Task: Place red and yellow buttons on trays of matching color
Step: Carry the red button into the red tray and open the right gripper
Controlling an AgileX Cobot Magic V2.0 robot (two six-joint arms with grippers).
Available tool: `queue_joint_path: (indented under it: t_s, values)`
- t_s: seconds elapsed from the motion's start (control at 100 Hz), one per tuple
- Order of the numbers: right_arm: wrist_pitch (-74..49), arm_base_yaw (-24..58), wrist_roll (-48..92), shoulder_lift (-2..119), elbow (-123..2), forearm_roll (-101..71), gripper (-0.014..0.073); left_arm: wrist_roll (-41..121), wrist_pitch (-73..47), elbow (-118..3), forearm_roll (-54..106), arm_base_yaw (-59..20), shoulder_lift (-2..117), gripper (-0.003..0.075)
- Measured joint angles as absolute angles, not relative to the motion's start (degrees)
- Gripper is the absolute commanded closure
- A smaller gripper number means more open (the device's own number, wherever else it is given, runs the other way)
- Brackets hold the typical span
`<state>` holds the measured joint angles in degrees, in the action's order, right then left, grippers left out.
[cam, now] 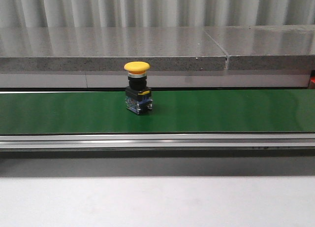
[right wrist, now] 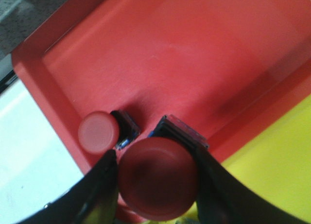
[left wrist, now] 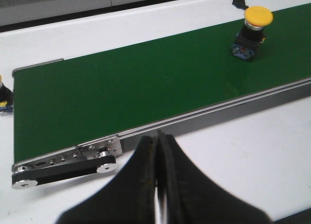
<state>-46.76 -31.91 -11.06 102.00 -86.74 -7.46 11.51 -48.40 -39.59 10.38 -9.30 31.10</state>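
Observation:
A yellow button [cam: 137,87] stands upright on the green conveyor belt [cam: 221,111]; the left wrist view shows the same yellow button [left wrist: 253,29] far along the belt [left wrist: 121,88]. My left gripper [left wrist: 158,136] is shut and empty over the white table, near the belt's end. My right gripper [right wrist: 156,158] is shut on a red button [right wrist: 158,178], held over the red tray [right wrist: 194,59]. Another red button [right wrist: 99,131] lies in that tray close by. The yellow tray [right wrist: 277,165] borders the red one.
A second yellow-capped button [left wrist: 4,95] peeks in at the edge beside the belt's end. The belt's roller bracket [left wrist: 73,161] sticks out near my left fingers. A grey stone ledge [cam: 147,52] runs behind the belt.

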Motion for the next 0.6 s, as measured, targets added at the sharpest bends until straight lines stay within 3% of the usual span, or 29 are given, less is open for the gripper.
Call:
queue_joint_path:
  t_s: [0.6]
  values:
    - [-41.3,-31.9,-11.3,114.1,-91.8,-13.6,0.0410,11.5,-48.4,-39.6,10.4,-9.3,31.1,0.0741]
